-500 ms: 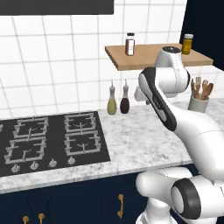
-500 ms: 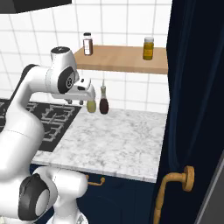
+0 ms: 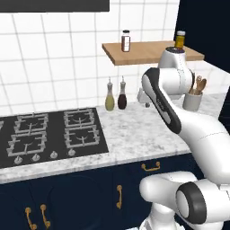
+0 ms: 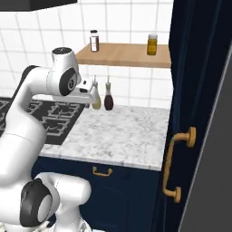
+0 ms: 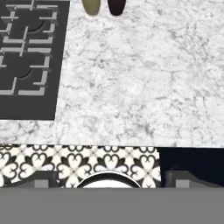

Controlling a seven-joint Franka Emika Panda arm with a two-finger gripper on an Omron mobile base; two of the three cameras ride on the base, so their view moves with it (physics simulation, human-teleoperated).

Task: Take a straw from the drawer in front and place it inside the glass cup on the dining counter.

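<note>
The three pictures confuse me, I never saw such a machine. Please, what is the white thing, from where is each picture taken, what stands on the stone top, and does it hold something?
The white thing is a robot arm on a driving base. Two pictures come from cameras behind it, one on its left and one on its right. The third comes from a camera on its hand, looking down at the marble worktop.

On the worktop are a black gas hob, two bottles, one olive and one dark, and a white holder with wooden utensils. A wooden shelf above carries two jars. Below is a drawer with a brass handle.

Its jaws are open and hold nothing.
</note>
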